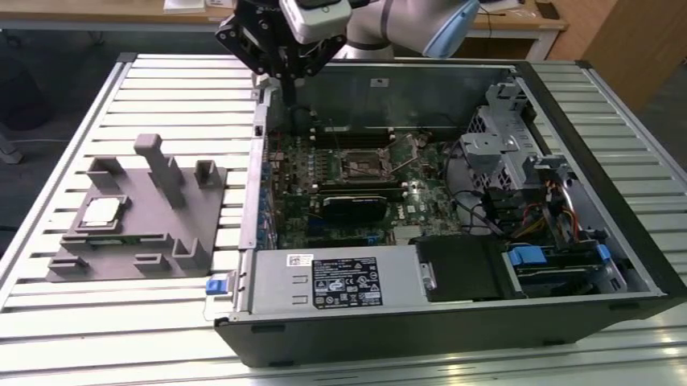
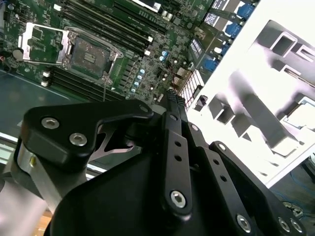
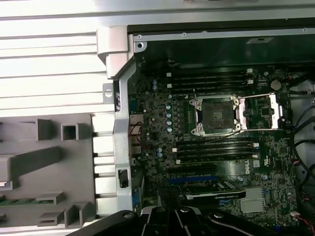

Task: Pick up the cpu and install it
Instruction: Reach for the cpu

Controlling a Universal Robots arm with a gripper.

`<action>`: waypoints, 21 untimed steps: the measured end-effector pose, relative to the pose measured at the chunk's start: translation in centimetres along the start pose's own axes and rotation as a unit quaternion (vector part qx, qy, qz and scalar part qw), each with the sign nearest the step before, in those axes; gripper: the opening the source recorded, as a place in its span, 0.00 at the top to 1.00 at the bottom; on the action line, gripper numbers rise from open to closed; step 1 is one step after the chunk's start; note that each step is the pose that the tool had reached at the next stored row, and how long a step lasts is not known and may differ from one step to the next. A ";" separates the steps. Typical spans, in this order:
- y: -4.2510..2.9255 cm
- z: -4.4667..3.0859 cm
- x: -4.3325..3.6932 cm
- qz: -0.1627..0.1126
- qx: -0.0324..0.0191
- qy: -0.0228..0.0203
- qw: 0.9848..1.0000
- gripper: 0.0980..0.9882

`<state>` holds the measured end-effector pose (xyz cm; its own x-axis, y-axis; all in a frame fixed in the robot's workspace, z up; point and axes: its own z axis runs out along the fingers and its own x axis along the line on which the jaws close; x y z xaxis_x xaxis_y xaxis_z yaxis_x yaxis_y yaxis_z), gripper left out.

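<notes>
Hovers above the far wall of the open computer case (image 1: 408, 95), fingers (image 2: 172, 130) pinched together on nothing. Well apart from the cpu (image 1: 100, 211), lying flat on the grey holder (image 1: 150, 235) on the slatted tabletop (image 1: 161, 88), at the exterior view's left of the case. Inside, motherboard socket (image 3: 216, 115) bare, frame swung open. On the power-supply box (image 1: 403, 273), a white label (image 1: 349, 283), print unreadable.

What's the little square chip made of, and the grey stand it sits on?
The cpu looks like metal on top: it is pale and silvery. The grey stand looks like matte plastic, dull and even-coloured, though that's a guess.
</notes>
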<state>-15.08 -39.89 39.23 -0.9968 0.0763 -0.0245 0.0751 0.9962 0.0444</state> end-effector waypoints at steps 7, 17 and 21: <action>-0.04 0.02 0.51 0.000 0.000 0.000 1.000 0.99; -0.12 0.05 1.51 0.000 0.000 0.000 1.000 0.99; -0.16 0.06 2.00 0.000 0.000 0.000 1.000 0.99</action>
<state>-17.09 -39.89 39.11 -0.9968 0.0763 -0.0245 0.0751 0.9962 0.0444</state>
